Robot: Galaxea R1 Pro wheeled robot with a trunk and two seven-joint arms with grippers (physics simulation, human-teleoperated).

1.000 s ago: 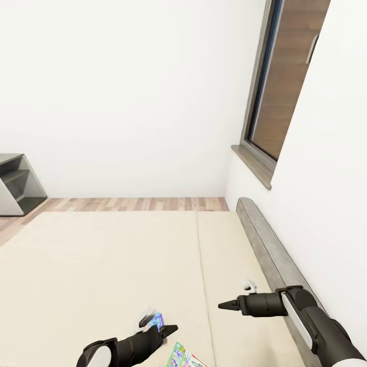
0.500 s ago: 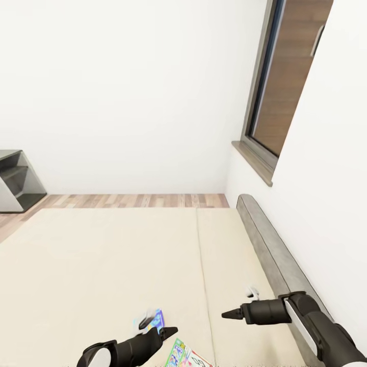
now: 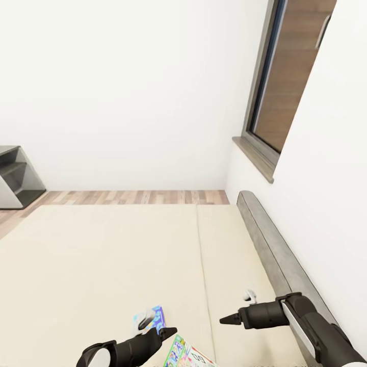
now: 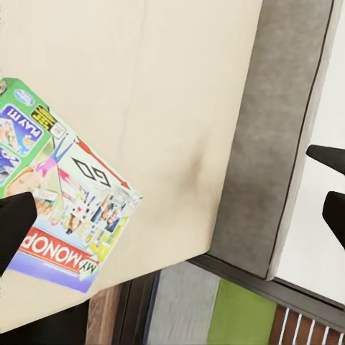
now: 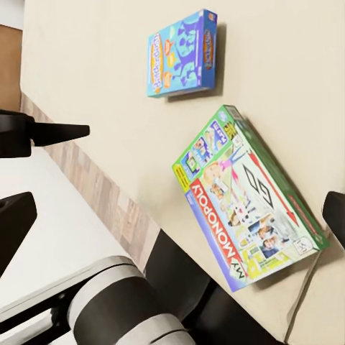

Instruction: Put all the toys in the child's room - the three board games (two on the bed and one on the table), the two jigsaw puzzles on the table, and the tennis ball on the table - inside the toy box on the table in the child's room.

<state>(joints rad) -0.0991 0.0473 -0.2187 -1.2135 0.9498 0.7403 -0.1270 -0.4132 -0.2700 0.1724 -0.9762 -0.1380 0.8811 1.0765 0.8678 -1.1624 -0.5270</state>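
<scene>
Two board games lie flat on the beige bed (image 3: 102,255) near its front edge. The blue one (image 3: 151,319) (image 5: 182,52) sits further in, and the white-green Monopoly box (image 3: 186,357) (image 4: 61,205) (image 5: 244,198) sits beside it, nearer the edge. My left gripper (image 3: 171,333) (image 4: 172,215) hovers open over the two boxes, holding nothing. To their right, my right gripper (image 3: 224,320) (image 5: 172,215) hangs open and empty above the mattress near the headboard. The table, toy box, jigsaw puzzles and tennis ball are out of view.
A grey headboard (image 3: 270,250) runs along the white wall at the bed's right, under a window (image 3: 285,86). A dark shelf unit (image 3: 15,178) stands at the far left on the wood-plank floor (image 3: 132,197). The mattress stretches bare beyond the games.
The camera has shifted a little, showing more of both games. My right gripper has sunk lower toward the mattress. The left gripper has barely moved.
</scene>
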